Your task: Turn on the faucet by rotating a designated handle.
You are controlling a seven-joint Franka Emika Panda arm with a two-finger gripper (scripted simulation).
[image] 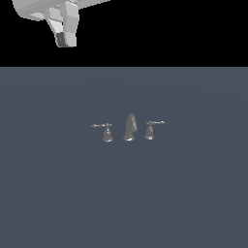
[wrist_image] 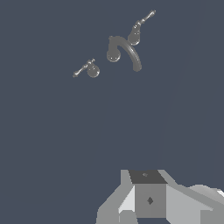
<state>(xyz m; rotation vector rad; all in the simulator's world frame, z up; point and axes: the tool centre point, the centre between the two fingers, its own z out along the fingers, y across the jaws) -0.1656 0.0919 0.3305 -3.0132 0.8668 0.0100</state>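
Observation:
The tiny grey-metal faucet stands in the middle of the floor in the exterior view. Its rounded spout [image: 130, 127] is in the centre. The handle [image: 106, 132], with its thin lever jutting to the exterior view's left, is beside it. The mirrored twin [image: 150, 130] is on the other side. My gripper [image: 66, 39] hangs high above, toward the exterior view's upper left, far from the faucet. Its fingers [wrist_image: 149, 197] show no gap and hold nothing. In the wrist view I see the spout [wrist_image: 124, 50] and two lever handles. I cannot tell which of them is the handle.
The faucet stands on a flat dark blue-grey floor [image: 193, 193]. Nothing else shows on it. Black background lies beyond the floor's far edge.

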